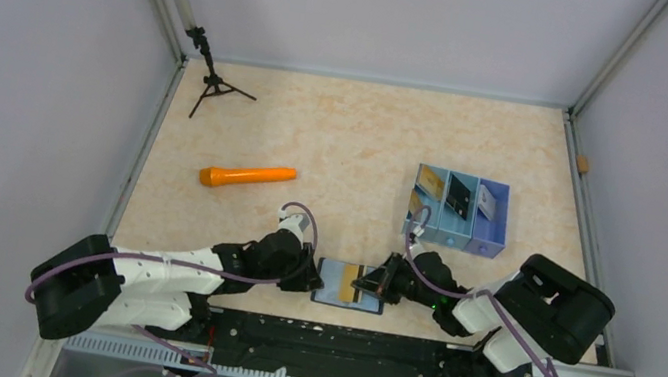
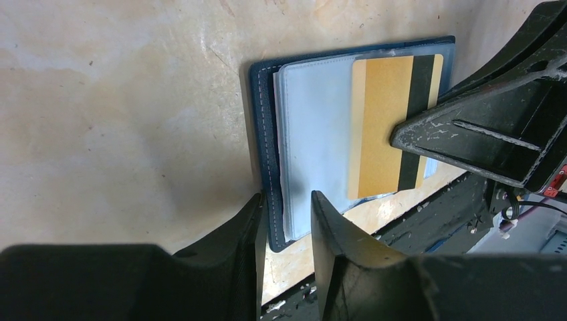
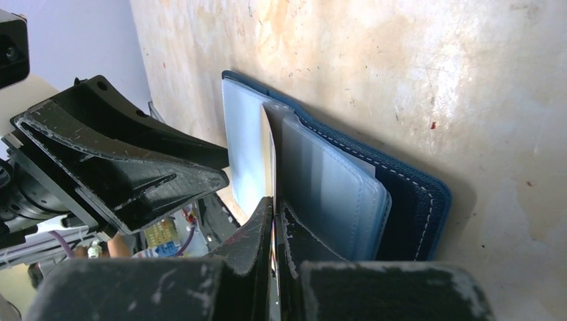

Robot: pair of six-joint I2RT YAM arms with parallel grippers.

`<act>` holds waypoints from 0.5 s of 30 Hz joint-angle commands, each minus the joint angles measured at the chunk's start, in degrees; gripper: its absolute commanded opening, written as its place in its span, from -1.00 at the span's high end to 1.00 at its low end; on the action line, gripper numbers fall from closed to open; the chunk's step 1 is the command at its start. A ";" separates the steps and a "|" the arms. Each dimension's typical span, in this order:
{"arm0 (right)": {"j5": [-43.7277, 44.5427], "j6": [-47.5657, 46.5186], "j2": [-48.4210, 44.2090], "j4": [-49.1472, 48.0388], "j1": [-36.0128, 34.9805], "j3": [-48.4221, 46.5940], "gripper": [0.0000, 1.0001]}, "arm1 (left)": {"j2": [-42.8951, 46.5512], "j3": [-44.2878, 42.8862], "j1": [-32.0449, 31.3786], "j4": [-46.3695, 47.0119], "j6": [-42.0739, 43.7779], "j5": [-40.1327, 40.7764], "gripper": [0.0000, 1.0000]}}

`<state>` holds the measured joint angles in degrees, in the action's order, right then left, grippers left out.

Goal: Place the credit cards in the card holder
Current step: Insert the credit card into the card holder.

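The card holder (image 1: 330, 280) lies open near the table's front edge, navy outside and pale blue inside; it also shows in the left wrist view (image 2: 314, 127) and the right wrist view (image 3: 334, 194). My right gripper (image 1: 383, 282) (image 3: 275, 207) is shut on a gold-yellow credit card (image 2: 384, 127) with a black stripe, which lies partly over the holder's right half and is edge-on (image 3: 271, 154) in the right wrist view. My left gripper (image 1: 310, 277) (image 2: 286, 214) is open a little, its fingers astride the holder's left edge. More cards sit in the blue tray: gold (image 1: 430, 179), black (image 1: 457, 195) and white (image 1: 487, 203).
A blue tray (image 1: 492, 236) with three compartments stands right of centre, a gold card (image 1: 415, 205) leaning at its left end. An orange marker-like object (image 1: 248, 176) lies left of centre. A small black tripod (image 1: 212, 81) stands at the back left. Walls enclose the table.
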<state>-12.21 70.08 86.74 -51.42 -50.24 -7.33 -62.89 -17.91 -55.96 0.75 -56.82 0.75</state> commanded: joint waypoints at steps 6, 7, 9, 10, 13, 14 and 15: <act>4.43 -1.75 -0.37 7.47 -3.77 -2.63 1.00 | -0.39 -1.25 -0.43 -2.25 0.79 0.40 0.34; 4.64 -1.09 -0.21 7.56 -4.28 -2.82 1.00 | -0.45 -1.25 -0.36 -2.26 0.76 0.35 0.35; 5.26 -0.29 0.07 7.76 -5.22 -3.15 1.00 | -0.48 -1.25 -0.38 -2.19 0.81 0.23 0.36; 5.85 -0.15 0.15 8.07 -5.75 -3.38 1.00 | -0.48 -1.29 -0.45 -2.13 0.82 0.16 0.37; 6.89 -0.34 0.88 12.21 -7.04 -5.74 1.00 | -0.37 -1.23 -0.44 -1.99 0.83 -0.05 0.39; 7.33 -0.51 1.25 13.42 -7.43 -6.66 1.00 | -0.32 -1.25 -0.41 -1.99 0.89 -0.04 0.39; 7.61 -0.36 1.73 13.92 -7.79 -7.25 1.00 | -0.24 -1.25 -0.39 -2.01 0.91 -0.12 0.40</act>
<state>-7.05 70.67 86.46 -45.43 -55.70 -11.46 -62.89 -18.02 -55.96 0.16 -56.82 0.95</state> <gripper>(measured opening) 0.004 0.306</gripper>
